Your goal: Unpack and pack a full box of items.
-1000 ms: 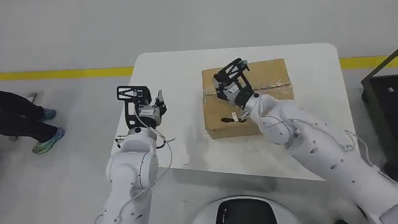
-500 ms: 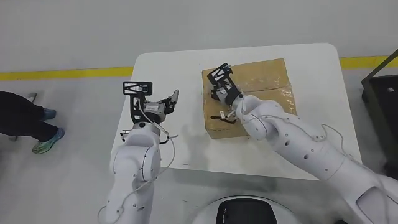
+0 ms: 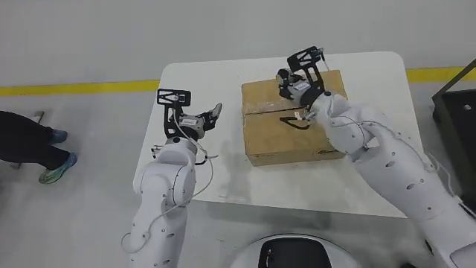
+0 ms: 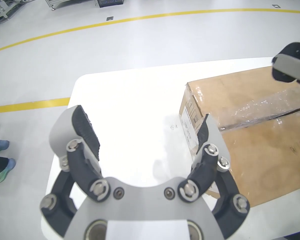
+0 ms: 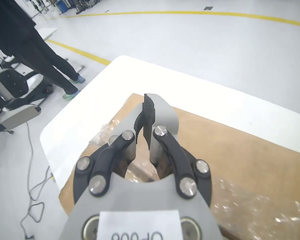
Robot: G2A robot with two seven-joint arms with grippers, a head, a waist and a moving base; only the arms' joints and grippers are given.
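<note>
So the cardboard box (image 3: 271, 143) sat roughly mid-table on the white table (image 3: 216, 82), flaps shut. A strip of clear tape (image 5: 252, 201) ran along the seam from 9 o'clock to 3 o'clock across the lid in the top view. The tape looked wrinkled and shiny, and a bit of it bunched up near the box's end.

The left gripper (image 3: 208, 115) hung over bare tabletop at about 9 o'clock from the box, near its short side but not touching it. Its own wrist view showed the left gripper's fingers spread wide with nothing between them, just white table under the gap.

The right gripper (image 5: 147, 106) was above the lid, toward the 12 o'clock edge of the box top in the top view. Its pads were pinched together and I couldn't spot anything caught between them. Couldn't tell if the tips actually touched the cardboard or just hovered over it.
</note>
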